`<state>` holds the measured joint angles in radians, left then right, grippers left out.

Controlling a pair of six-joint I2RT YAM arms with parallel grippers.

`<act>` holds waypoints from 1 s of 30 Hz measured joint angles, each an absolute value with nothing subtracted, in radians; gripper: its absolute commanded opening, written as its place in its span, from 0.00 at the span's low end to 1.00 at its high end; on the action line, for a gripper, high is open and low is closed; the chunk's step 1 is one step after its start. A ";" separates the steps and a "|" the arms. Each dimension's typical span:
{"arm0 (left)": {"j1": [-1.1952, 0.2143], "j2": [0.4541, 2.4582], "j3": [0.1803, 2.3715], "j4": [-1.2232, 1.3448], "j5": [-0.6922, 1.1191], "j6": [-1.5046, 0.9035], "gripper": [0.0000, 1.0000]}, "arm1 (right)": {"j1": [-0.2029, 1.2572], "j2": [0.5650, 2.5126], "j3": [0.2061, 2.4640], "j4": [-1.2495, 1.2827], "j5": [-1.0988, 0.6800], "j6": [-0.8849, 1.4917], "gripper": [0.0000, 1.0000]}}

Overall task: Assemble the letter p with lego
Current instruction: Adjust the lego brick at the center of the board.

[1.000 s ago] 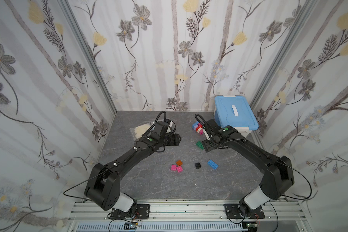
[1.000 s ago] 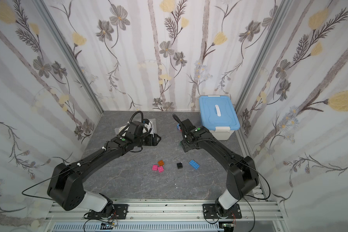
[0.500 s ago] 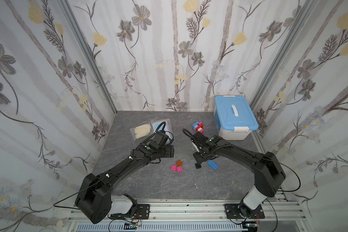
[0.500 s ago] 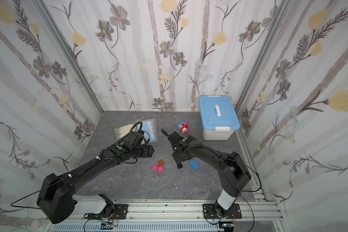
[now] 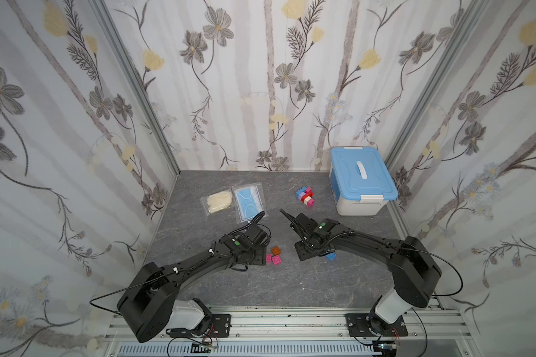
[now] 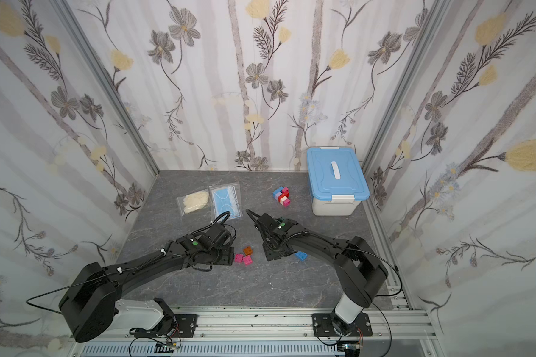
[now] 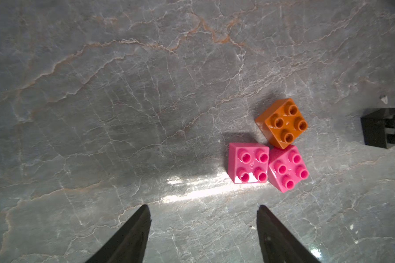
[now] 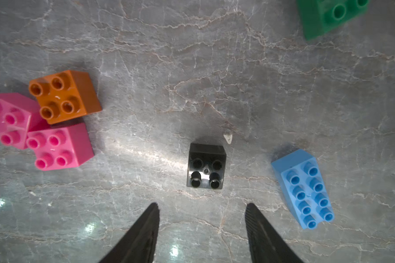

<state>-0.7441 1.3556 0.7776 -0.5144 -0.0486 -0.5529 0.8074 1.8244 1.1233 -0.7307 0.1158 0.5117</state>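
A grey veined stone table (image 5: 260,287) fills a booth of floral wallpaper (image 5: 260,77), with walls at 9, 12 and 3 o'clock. A metal rail (image 5: 291,320) edges it at 6. A blue-lidded box (image 5: 361,173) sits in the 2 o'clock corner and two bags (image 5: 248,201) lie at 11; any print on them is too small to read. A joined lego stack (image 5: 305,196) stands at 1 o'clock. Mid-table, two pink bricks (image 7: 249,162) touch, with an orange brick (image 7: 282,123) against one. The black brick (image 8: 206,165), blue brick (image 8: 303,189) and green brick (image 8: 328,13) lie apart. The left gripper (image 7: 203,206) hangs near the pink bricks, fingers spread, holding nothing. The right gripper (image 8: 201,203) is likewise spread, with the black brick just ahead of its tips. The widest open stone runs toward 6 o'clock.
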 measured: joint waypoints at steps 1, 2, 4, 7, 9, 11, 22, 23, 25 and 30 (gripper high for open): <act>-0.744 1.363 0.778 -0.505 -0.050 -0.554 0.76 | 0.805 1.837 1.123 -0.723 0.115 0.516 0.62; -0.744 1.371 0.778 -0.495 -0.050 -0.554 0.75 | 0.804 1.851 1.123 -0.715 0.115 0.519 0.61; -0.745 1.386 0.778 -0.482 -0.049 -0.554 0.75 | 0.801 1.877 1.126 -0.711 0.111 0.520 0.59; -0.745 1.406 0.778 -0.459 -0.047 -0.553 0.75 | 0.788 1.900 1.136 -0.709 0.108 0.525 0.59; -0.745 1.412 0.779 -0.451 -0.047 -0.553 0.75 | 0.778 1.905 1.142 -0.705 0.106 0.526 0.59; -0.745 1.417 0.781 -0.445 -0.047 -0.553 0.75 | 0.769 1.912 1.145 -0.698 0.099 0.526 0.60; -0.748 1.464 0.794 -0.415 -0.032 -0.545 0.74 | 0.761 1.960 1.145 -0.638 -0.016 0.533 0.57; -0.748 1.467 0.794 -0.415 -0.032 -0.545 0.74 | 0.761 1.961 1.146 -0.631 -0.027 0.534 0.57; -0.749 1.472 0.794 -0.415 -0.032 -0.545 0.74 | 0.762 1.964 1.151 -0.622 -0.047 0.538 0.56; -0.751 1.480 0.794 -0.414 -0.027 -0.540 0.74 | 0.764 1.982 1.166 -0.603 -0.101 0.552 0.55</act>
<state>-0.7513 1.4799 0.7944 -0.4145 -0.0273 -0.5404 0.7639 1.9820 1.1660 -0.6029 -0.1005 0.5522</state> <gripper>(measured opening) 0.741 0.551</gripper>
